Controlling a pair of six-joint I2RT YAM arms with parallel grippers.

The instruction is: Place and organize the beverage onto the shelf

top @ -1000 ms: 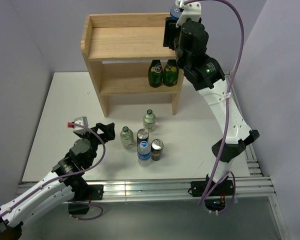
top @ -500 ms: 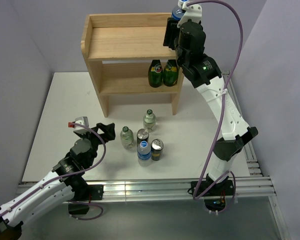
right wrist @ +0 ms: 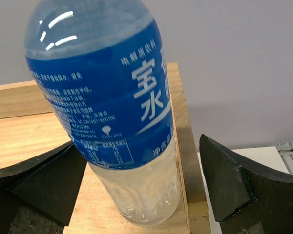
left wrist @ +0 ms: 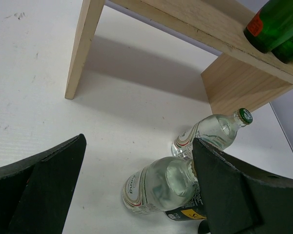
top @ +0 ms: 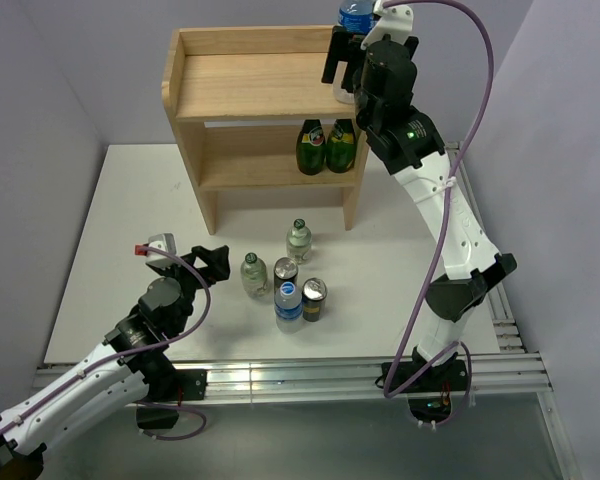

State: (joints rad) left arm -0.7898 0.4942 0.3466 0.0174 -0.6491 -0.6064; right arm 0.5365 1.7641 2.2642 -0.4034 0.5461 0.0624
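- Water bottle (right wrist: 112,112) stands upright on shelf (top: 250,85) top, at its right end.
- Right pincer (right wrist: 139,161) spread, one finger either side of it.
- Left pincer (left wrist: 139,141) spread, low over bench (top: 120,200), facing five drinks (top: 285,268) clustered there.

white characters 宝 and 水 on blue label of the water bottle (right wrist: 107,112), smaller print beneath unreadable
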